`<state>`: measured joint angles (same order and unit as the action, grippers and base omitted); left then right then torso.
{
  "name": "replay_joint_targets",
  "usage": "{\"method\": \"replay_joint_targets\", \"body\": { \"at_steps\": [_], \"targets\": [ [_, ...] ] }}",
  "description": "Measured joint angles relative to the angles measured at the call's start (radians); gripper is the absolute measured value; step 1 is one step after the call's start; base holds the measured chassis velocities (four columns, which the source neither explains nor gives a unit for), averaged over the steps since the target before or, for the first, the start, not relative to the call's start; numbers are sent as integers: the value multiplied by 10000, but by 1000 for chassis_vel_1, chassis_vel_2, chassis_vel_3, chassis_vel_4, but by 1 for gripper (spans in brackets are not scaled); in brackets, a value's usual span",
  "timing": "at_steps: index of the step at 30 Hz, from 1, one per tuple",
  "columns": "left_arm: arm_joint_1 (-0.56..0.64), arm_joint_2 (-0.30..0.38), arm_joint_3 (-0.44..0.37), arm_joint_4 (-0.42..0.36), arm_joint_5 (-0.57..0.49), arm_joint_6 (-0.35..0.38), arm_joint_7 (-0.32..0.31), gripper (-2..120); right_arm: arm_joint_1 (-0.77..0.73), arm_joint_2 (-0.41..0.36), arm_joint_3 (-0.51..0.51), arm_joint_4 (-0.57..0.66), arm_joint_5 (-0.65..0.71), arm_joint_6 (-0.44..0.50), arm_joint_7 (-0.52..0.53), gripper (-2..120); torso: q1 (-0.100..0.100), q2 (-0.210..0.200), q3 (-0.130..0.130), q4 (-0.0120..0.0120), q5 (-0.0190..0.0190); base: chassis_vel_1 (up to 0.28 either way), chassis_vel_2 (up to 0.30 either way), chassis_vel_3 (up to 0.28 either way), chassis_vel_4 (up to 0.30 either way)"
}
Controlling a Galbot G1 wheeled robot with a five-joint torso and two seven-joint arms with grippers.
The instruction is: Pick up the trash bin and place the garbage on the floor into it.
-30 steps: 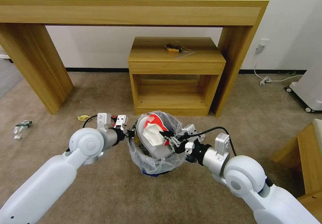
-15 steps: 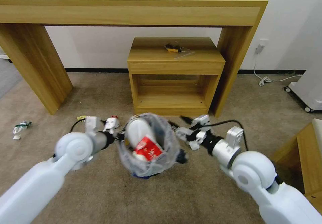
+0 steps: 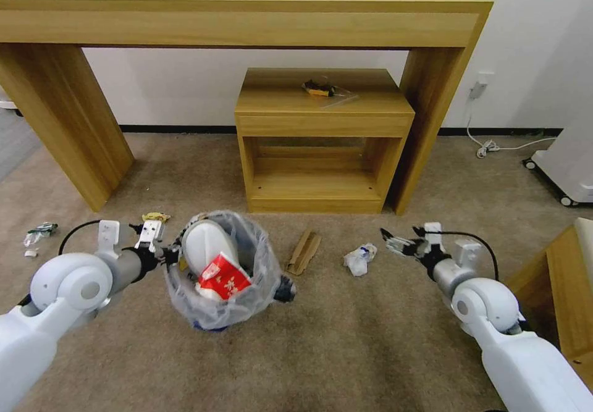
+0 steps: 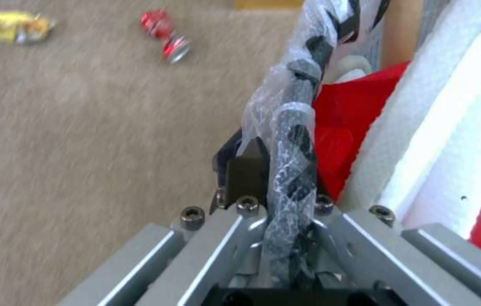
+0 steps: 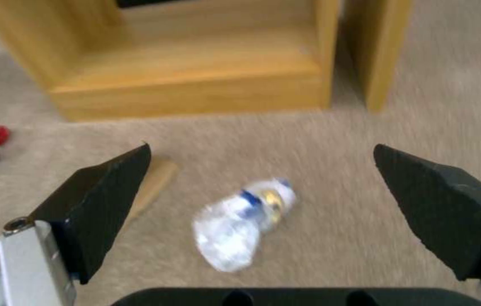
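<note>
Left hand pinching the trash bin rim, bin lifted over the floor | white slipper, red wrapper inside | right hand spread, near crumpled packet on carpet

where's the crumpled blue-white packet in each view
Head view: blue-white packet on the carpet, between the cardboard strip and the right end effector.
Left wrist view: not in it.
Right wrist view: packet centred between the open fingers.
Shared landmark: cardboard strip, beside it in both.
</note>
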<state>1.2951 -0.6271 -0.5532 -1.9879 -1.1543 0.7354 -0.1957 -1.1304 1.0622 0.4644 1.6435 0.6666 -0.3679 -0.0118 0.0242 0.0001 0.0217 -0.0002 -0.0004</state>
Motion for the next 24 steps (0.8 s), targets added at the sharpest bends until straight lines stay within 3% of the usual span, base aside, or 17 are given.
{"method": "replay_joint_targets", "body": {
  "at_steps": [5, 6, 10, 13, 17, 24],
  "targets": [
    [1536, -438, -1282, -227, 436, 2, 429, 0, 434, 512, -143, -1478, 46, 366, -522, 100, -1, 0, 0, 6, -1, 0, 0, 0, 0],
    [2112, -740, -1835, -401, 564, 1, 496, 0, 632, 718, -212, -2084, 10, 583, -798, 100, 0, 0, 0, 4, 1, 0, 0, 0, 0],
    [2663, -1098, -2380, -608, 725, 1, 663, 0, 855, 941, -258, -2650, -26, 779, -1165, 100, 0, 0, 0, 2, 0, 0, 0, 0, 0],
    [3592, -1738, -3179, -917, 1130, 1, 1044, 0, 1221, 1276, -355, -3422, -46, 842, -1503, 100, -1, -1, 0, 1, 0, 0, 0, 0, 0],
    [4140, -2074, -3554, -1025, 1411, 1, 1320, 0, 1483, 1499, -453, -3937, -140, 844, -1519, 100, -1, -1, -1, 2, -2, 0, 0, 0, 0],
    [5558, -2953, -4537, -1365, 2205, 1, 2167, 0, 2539, 2190, -722, -5884, -950, 989, -1506, 100, -1, 0, 0, 1, 0, 0, 0, 0, 0]
  ]
}}
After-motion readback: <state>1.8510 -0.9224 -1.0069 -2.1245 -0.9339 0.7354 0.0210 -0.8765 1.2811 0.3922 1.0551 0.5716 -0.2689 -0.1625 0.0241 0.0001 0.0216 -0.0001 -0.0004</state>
